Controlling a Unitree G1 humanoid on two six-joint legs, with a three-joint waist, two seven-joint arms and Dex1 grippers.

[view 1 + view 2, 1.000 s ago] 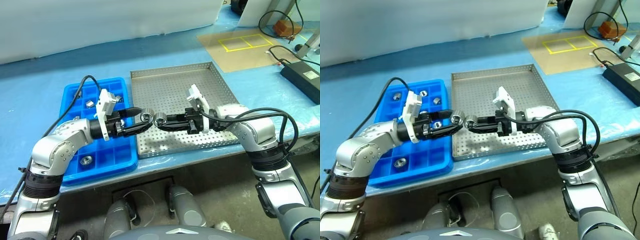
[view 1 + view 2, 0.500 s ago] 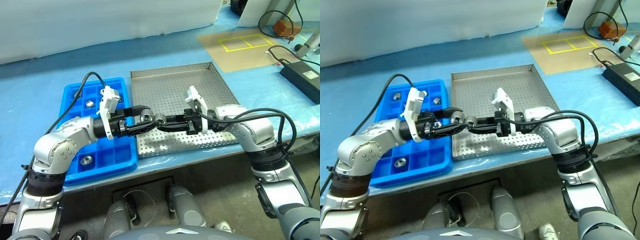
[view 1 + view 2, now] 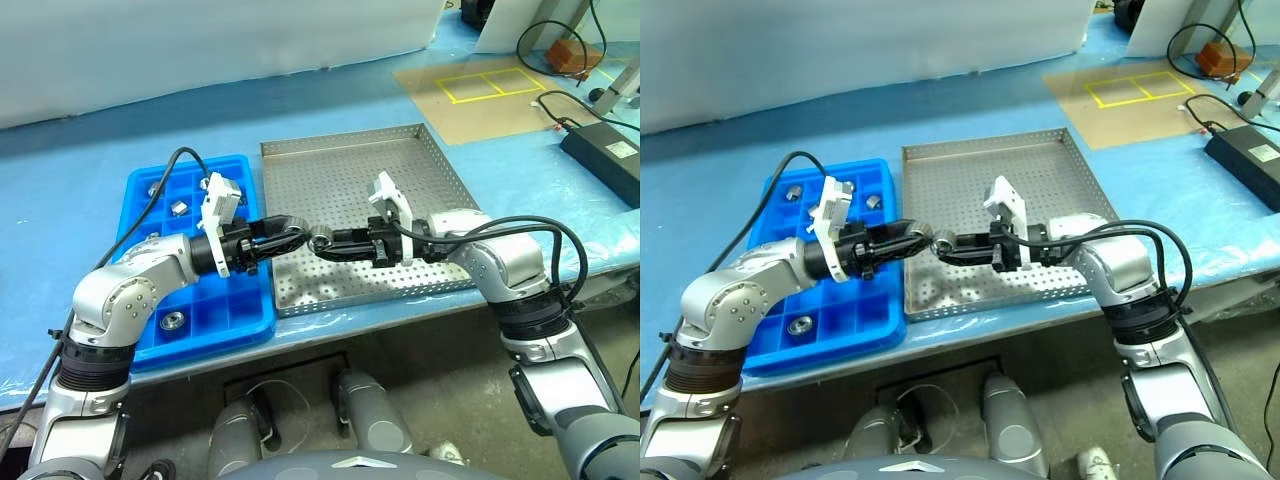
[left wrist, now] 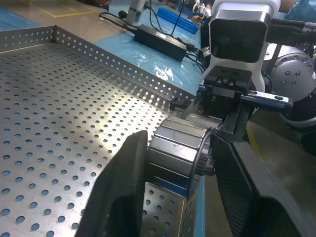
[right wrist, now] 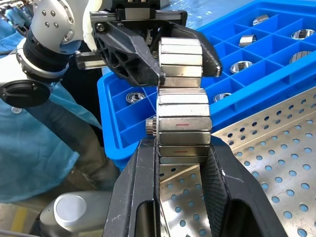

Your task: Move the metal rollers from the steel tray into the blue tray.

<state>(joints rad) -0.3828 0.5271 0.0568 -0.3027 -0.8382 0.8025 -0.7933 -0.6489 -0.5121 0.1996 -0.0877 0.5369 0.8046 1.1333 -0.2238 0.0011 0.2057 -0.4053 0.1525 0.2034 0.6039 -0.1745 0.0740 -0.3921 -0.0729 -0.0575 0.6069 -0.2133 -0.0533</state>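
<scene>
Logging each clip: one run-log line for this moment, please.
left pincer: shut on roller | right pincer: shut on second roller | both above steel tray | blue tray: partly filled

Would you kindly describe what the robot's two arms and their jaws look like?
Both arms are silver-grey rounded shells with black ribbed joint rings. Each ends in a left gripper or right gripper with black jaws, topped by a white camera bracket. A black cable loops along each arm.

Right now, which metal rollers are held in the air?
The roller in the left hand and the roller in the right hand, both over the steel tray. The other rollers lie in the blue tray.
</scene>
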